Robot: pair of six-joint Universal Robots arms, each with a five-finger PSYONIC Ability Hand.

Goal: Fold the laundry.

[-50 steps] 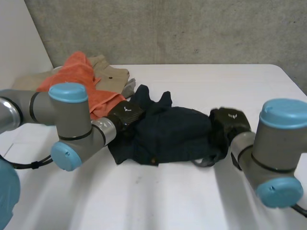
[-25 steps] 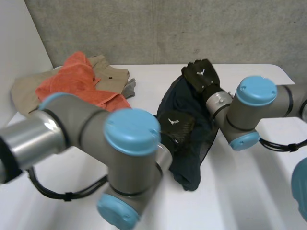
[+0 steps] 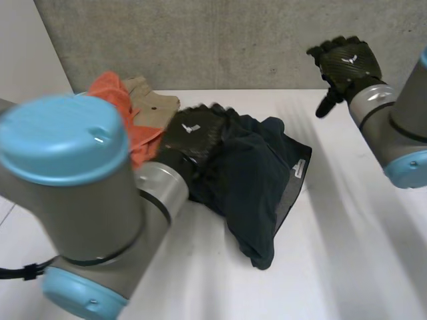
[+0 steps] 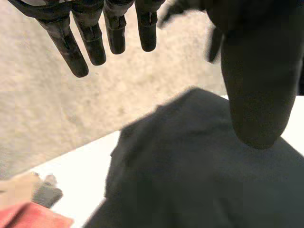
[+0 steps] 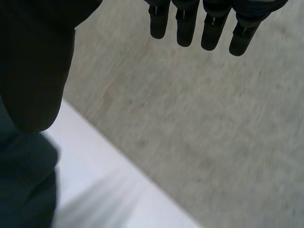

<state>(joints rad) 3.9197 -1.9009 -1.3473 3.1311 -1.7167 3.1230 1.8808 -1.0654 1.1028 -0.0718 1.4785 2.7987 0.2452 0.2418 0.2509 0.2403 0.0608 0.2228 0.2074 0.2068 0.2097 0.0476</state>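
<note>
Dark navy garment (image 3: 257, 180) lies crumpled at frame centre on the white table (image 3: 360, 233). Its long axis runs diagonally, and the narrow end points to the lower right. The left hand (image 3: 193, 133) is over its upper-left end, fingers (image 4: 92, 42) straight and spread, holding nothing. The right hand (image 3: 343, 60) is raised at upper right before the grey wall (image 3: 233, 40), fingers (image 5: 185, 23) straight, thumb apart, empty. An orange cloth (image 3: 107, 100) and a beige cloth (image 3: 153, 100) are heaped at upper left.

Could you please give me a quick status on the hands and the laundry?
Left hand open, over dark garment edge. Right hand open, raised, holding nothing. Garment crumpled, not yet folded. Beside it, orange cloth and beige cloth heaped.
</note>
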